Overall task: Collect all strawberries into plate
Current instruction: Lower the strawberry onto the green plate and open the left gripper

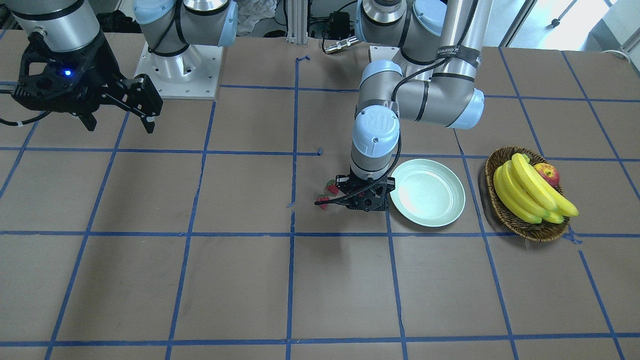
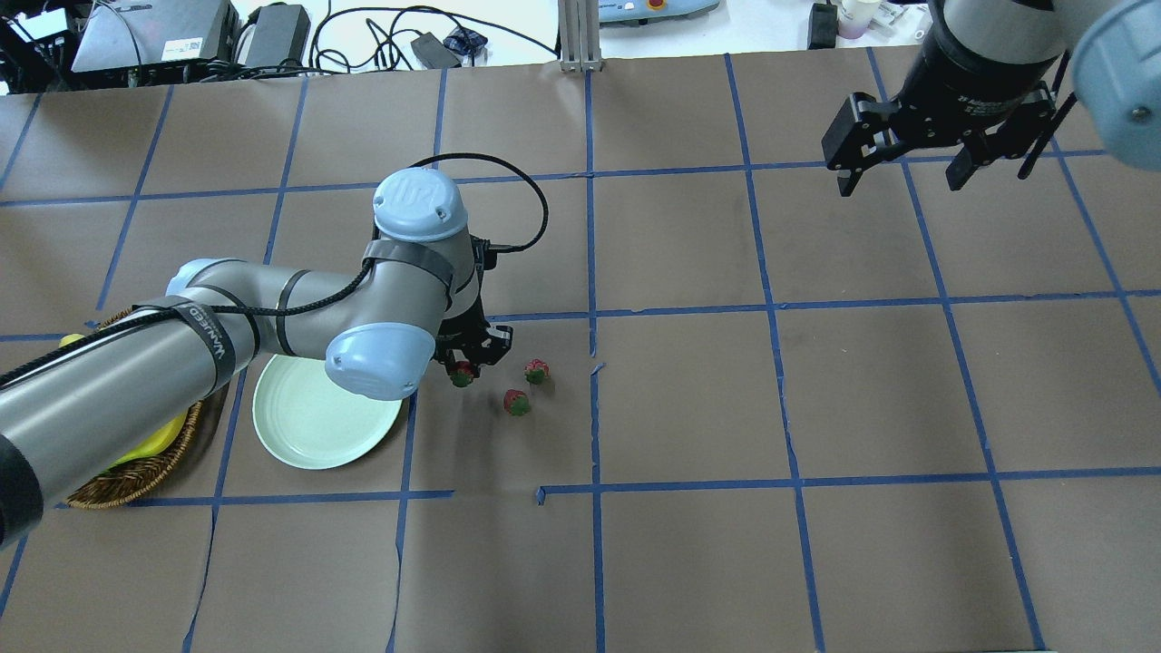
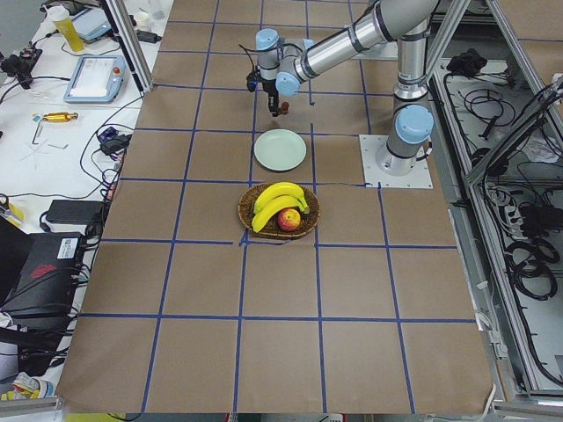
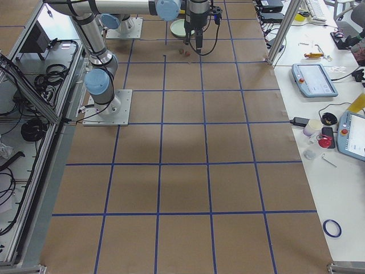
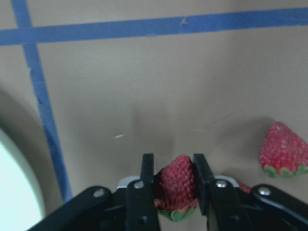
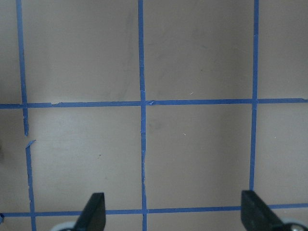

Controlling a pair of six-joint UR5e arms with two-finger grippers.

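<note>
My left gripper (image 5: 174, 183) is shut on one strawberry (image 5: 176, 182), low over the brown table, just beside the plate (image 2: 313, 426). The overhead view shows this strawberry (image 2: 463, 374) under the left gripper (image 2: 467, 361). Two more strawberries (image 2: 537, 370) (image 2: 517, 402) lie on the table a little to its right; one of them (image 5: 284, 151) also shows in the left wrist view. The pale mint plate (image 1: 427, 192) holds nothing. My right gripper (image 2: 902, 179) hangs open far off at the table's other side, and its fingers (image 6: 91, 214) stand wide apart over bare table.
A wicker basket (image 1: 505, 215) with bananas (image 1: 525, 190) and an apple (image 1: 547, 174) stands just beyond the plate from the strawberries. Blue tape lines grid the brown table. The arms' base plates (image 1: 182, 75) sit at the robot's edge.
</note>
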